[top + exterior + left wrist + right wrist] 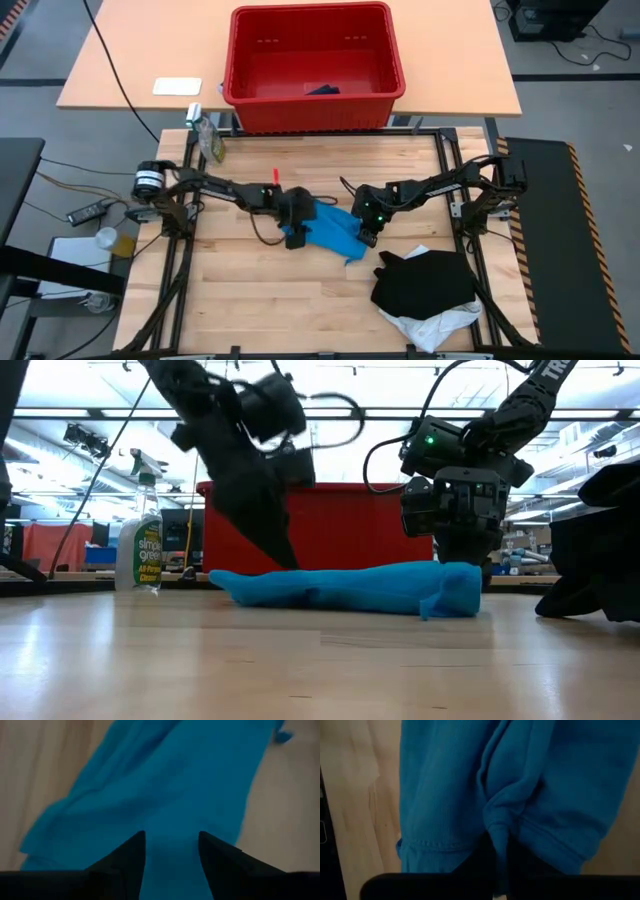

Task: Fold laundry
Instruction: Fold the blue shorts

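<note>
Three garments lie on the wooden table (260,300): one blue garment (335,232) at the middle, one black garment (425,282) at the right front, and one white garment (435,325) mostly buried under the black. The left gripper (297,238) reaches in low over the blue garment's left edge, its fingers (131,855) spread apart above the cloth, holding nothing. The right gripper (368,238) stands steeply at the cloth's right edge, clamped on a pinched fold of it. One red basket (315,65) sits behind; one dark item inside is hard to make out.
</note>
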